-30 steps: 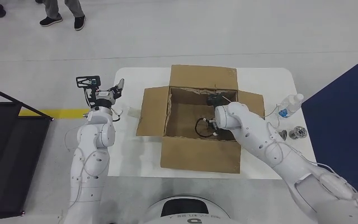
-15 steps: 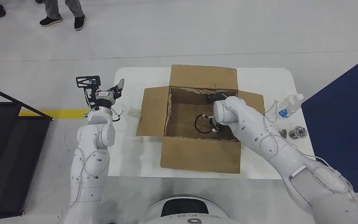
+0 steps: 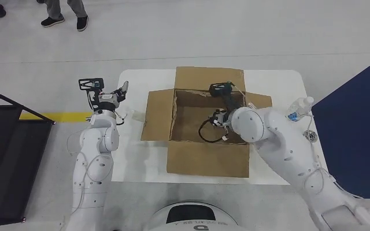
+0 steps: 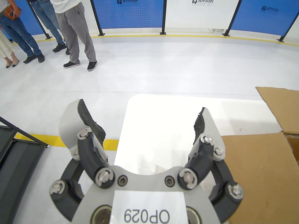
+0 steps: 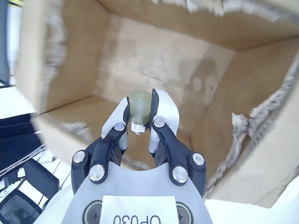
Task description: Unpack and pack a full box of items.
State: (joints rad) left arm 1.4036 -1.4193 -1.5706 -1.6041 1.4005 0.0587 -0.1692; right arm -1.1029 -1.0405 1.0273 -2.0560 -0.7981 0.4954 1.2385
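An open cardboard box [image 3: 191,124] stands in the middle of the white table [image 3: 269,81], all flaps folded out. My right gripper [image 3: 219,118] hangs inside the box's right half. In the right wrist view the right gripper [image 5: 140,104] is shut on a small pale yellowish cylinder [image 5: 139,108] with a metal stud at its base, held above the bare box floor [image 5: 149,71]. My left gripper [image 3: 122,88] is over the table's left edge, beside the box's left flap [image 4: 257,164]. The left gripper [image 4: 142,117] is open with nothing in it.
A water bottle [image 3: 299,107] lies near the table's right edge, with a small round metal part [image 3: 311,136] in front of it. A clear plastic scrap [image 3: 136,115] lies just under my left gripper. A dark rack [image 3: 17,156] stands on the floor left of the table.
My right arm has risen and swung to the right, its elbow moving right. The left arm has not moved.
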